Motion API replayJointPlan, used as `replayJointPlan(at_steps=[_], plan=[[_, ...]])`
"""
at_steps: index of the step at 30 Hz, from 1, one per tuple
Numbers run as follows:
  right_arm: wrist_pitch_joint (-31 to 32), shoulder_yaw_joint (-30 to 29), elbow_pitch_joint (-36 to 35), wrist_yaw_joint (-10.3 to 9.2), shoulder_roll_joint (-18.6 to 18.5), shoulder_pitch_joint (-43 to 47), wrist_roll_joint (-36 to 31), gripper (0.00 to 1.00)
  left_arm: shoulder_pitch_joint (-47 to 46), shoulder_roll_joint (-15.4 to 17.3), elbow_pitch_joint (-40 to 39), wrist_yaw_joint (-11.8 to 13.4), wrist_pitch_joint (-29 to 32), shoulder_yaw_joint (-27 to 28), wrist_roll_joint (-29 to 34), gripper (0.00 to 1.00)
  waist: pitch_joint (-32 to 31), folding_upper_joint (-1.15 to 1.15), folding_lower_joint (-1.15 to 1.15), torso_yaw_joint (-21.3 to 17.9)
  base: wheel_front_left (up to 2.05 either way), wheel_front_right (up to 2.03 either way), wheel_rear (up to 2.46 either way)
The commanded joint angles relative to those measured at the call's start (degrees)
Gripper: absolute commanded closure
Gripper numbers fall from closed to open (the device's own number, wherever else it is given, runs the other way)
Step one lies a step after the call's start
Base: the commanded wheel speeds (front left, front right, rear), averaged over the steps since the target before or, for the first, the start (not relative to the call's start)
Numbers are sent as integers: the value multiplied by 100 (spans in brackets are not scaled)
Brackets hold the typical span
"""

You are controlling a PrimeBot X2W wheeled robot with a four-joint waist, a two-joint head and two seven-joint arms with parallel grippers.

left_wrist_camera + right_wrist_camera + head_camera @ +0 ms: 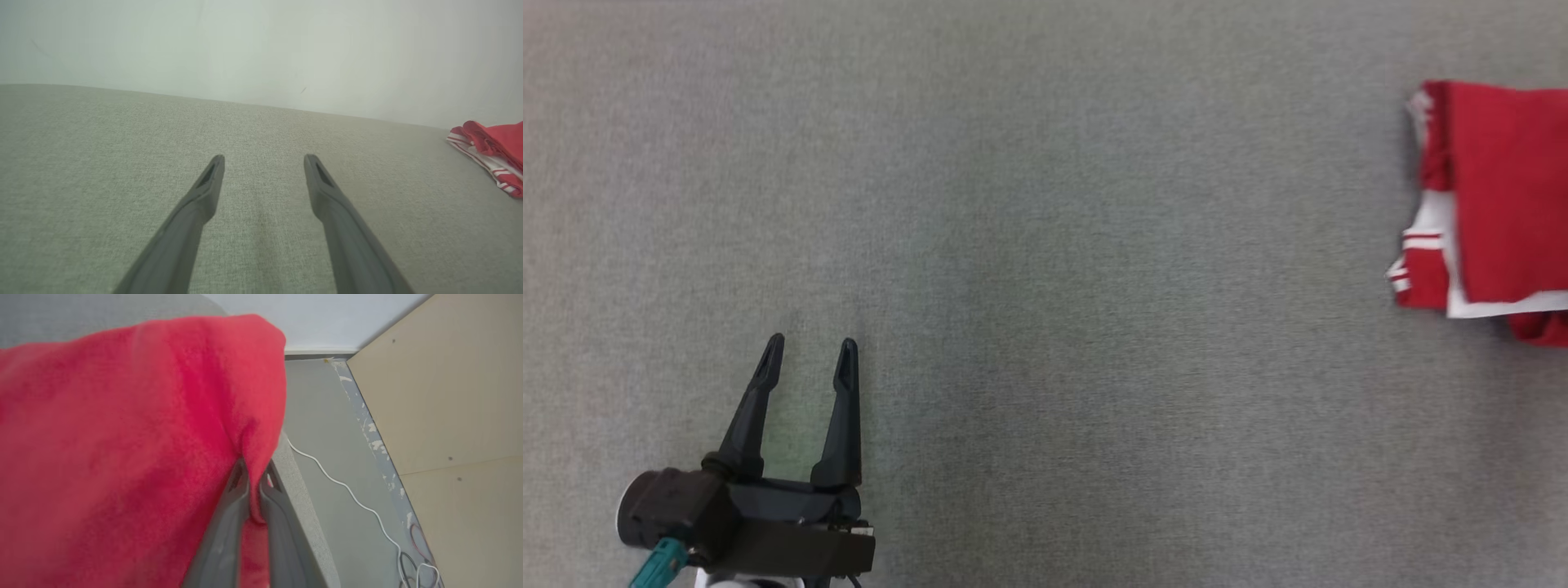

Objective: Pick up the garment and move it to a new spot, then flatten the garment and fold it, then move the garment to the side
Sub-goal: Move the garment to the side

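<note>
Right gripper (255, 473) has its two dark fingers closed nearly together on a pinch of red cloth, a fold of the garment (122, 437) gathered between the tips. From that pinch the cloth spreads away to the left of the right wrist view. Just beside the fingers on the other side runs the right edge of the table (298, 486), and the held fold sits almost over it. Beyond that edge the grey floor (327, 416) drops away, with a white cable (347, 490) trailing across it and a pale wooden panel (441, 396) further off.

In the head view the garment lies as a folded red bundle with white trim at the table's right side. Its visible part runs longer front to back than across, though the frame cuts it off, so its full width cannot be told.

The left gripper (811, 343) is far across the bare grey cloth at the near left, jaws spread wide and holding nothing, with the garment well apart to its right. The right arm is therefore the nearer one and the one with a grip. Going by the fold already made, this looks like the last step, moving the garment aside. There is little table left on the right, so any further push that way risks the bundle sliding off the edge.
</note>
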Motion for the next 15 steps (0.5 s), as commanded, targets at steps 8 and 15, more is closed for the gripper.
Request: replayJointPlan(at_steps=[8, 15], plan=[[-709, 71, 221, -15, -640, 385, -652, 55, -259, 145, -56, 9, -18, -140, 32, 0, 437, -1, -1, 271, 0, 0, 0], [-1717, 142, 370, -15, -480, 341, -965, 0, -316, 175, -44, 8, -18, -194, -64, 0, 283, -1, -1, 186, 0, 0, 0]])
